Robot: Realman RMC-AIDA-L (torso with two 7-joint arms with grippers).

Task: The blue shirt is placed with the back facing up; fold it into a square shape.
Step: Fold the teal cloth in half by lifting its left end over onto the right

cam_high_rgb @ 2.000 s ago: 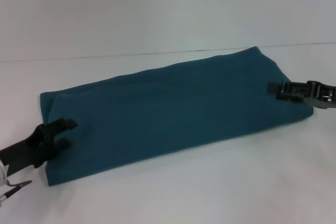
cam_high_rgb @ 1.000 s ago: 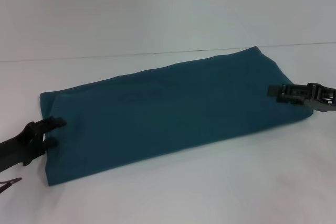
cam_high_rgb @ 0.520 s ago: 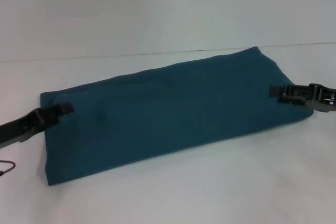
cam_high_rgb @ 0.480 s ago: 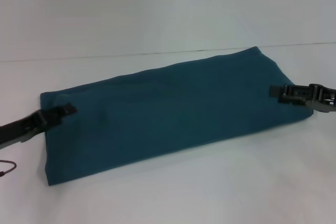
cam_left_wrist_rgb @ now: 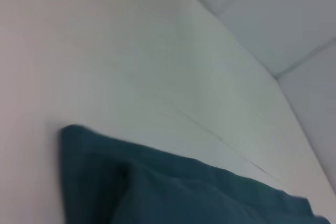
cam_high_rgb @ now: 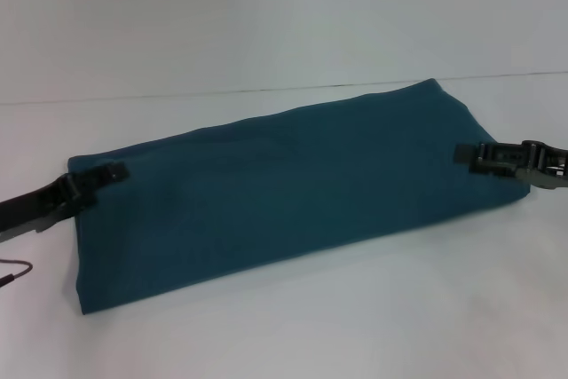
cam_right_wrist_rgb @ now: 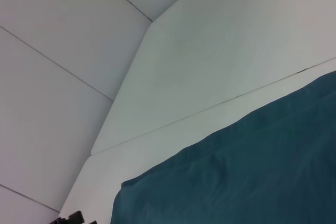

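Observation:
The blue shirt point(cam_high_rgb: 275, 188) lies on the white table point(cam_high_rgb: 266, 24) as a long folded band, plain side up, running from near left to far right. My left gripper point(cam_high_rgb: 110, 171) reaches in from the left and sits at the band's left end, close to its far corner, hovering above the cloth edge. At the right end, my right gripper point(cam_high_rgb: 470, 155) rests over the shirt's short edge. The left wrist view shows a layered corner of the shirt point(cam_left_wrist_rgb: 173, 187). In the right wrist view the shirt point(cam_right_wrist_rgb: 247, 171) spreads across the table.
A thin seam point(cam_high_rgb: 222, 92) crosses the white table behind the shirt. A thin cable end point(cam_high_rgb: 11, 271) shows at the left edge. The left gripper's tip point(cam_right_wrist_rgb: 71, 217) appears far off in the right wrist view.
The left gripper has turned its wrist and moved along the shirt's left end from the near side toward the far corner. The right gripper and the shirt have stayed put.

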